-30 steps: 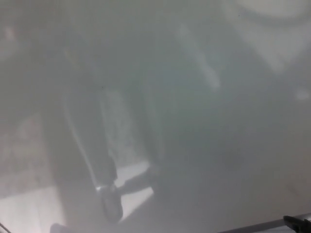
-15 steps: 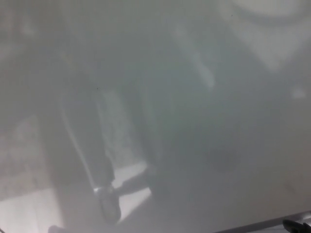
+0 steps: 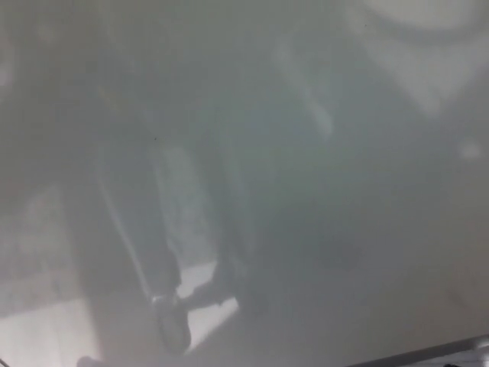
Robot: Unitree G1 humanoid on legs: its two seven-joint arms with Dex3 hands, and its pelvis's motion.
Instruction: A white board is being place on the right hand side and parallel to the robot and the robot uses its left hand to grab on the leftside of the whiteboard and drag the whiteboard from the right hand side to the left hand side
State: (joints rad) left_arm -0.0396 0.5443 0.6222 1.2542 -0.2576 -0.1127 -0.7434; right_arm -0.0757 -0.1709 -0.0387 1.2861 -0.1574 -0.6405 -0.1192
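Observation:
The whiteboard (image 3: 321, 229) fills almost the whole head view. Its glossy grey-white face carries blurred reflections, among them a dark limb-like streak (image 3: 164, 290) running down to the lower left. The board's lower edge (image 3: 428, 353) shows as a dark slanted line in the bottom right corner. Neither of my hands can be made out.
Below the board's edge, a thin strip of lighter ground (image 3: 466, 361) shows in the bottom right corner. A small dark blob (image 3: 85, 361) sits at the bottom left edge; I cannot tell what it is.
The board's lower edge has slid down and right in the picture. A small black object that sat below that edge at the bottom right has left the view. The reflections shifted slightly.

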